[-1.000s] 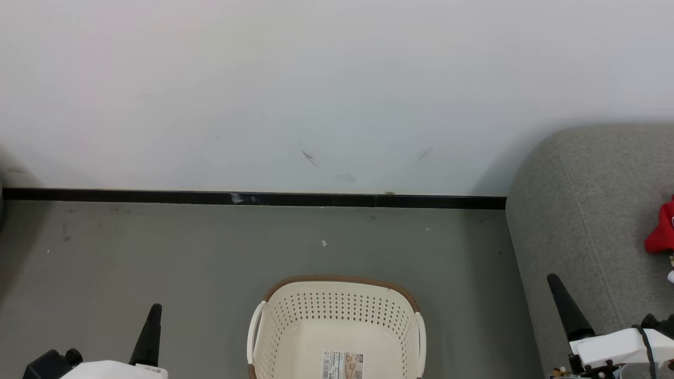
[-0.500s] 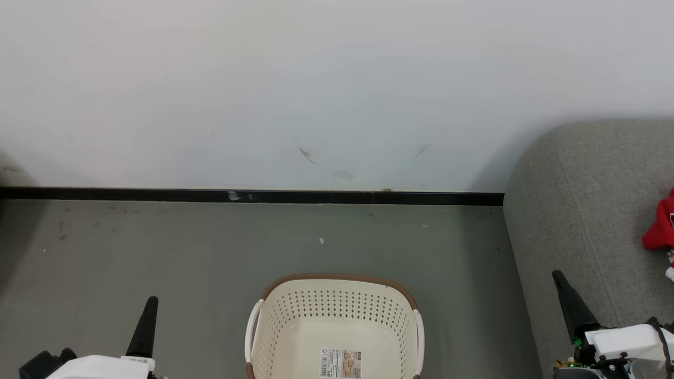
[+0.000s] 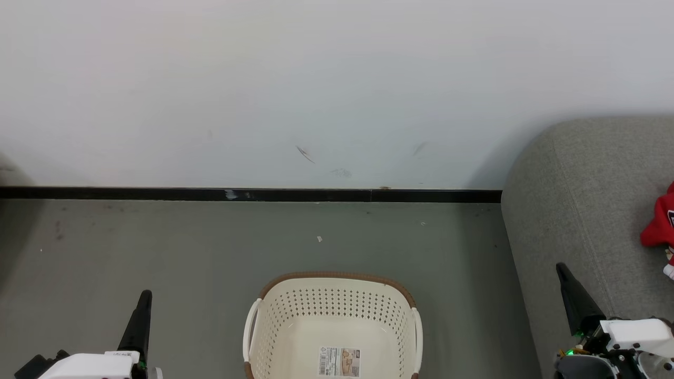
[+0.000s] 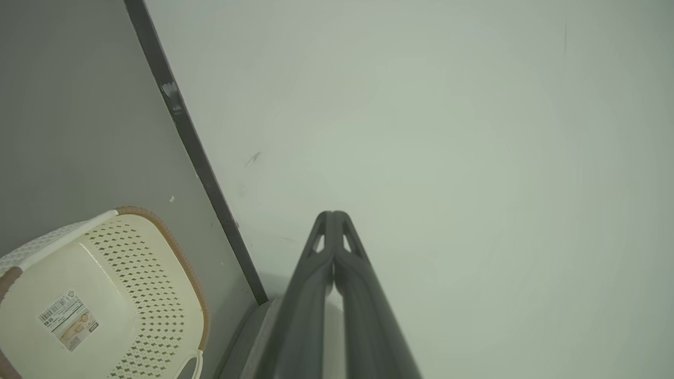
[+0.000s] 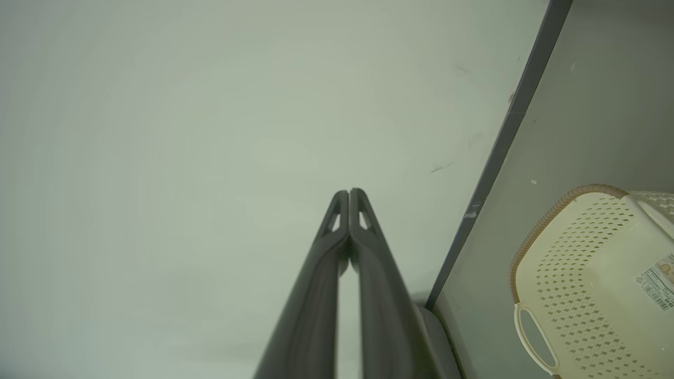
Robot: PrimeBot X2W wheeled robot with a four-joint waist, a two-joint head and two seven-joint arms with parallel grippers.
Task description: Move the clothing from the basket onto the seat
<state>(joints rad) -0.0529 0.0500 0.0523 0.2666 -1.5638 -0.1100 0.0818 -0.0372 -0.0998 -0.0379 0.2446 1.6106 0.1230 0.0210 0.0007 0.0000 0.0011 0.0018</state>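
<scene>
Clothing (image 3: 660, 225), red, at right edge of frame on grey seat (image 3: 590, 200), above and right of right gripper (image 5: 348, 192), apart from it. Laundry basket (image 3: 337, 310) bottom centre on floor (image 3: 158, 247), between both grippers. Left gripper (image 4: 333, 213) pressed together; right likewise, tips touching.

Plain indoor room, home-like: scuffed white wall (image 3: 337, 79), black skirting strip (image 3: 158, 194) along its foot, smooth grey floor (image 3: 184, 247), a grey woven-fabric sofa seat (image 3: 584, 195) at the right, a cream perforated plastic laundry basket (image 3: 337, 308) on the floor.
</scene>
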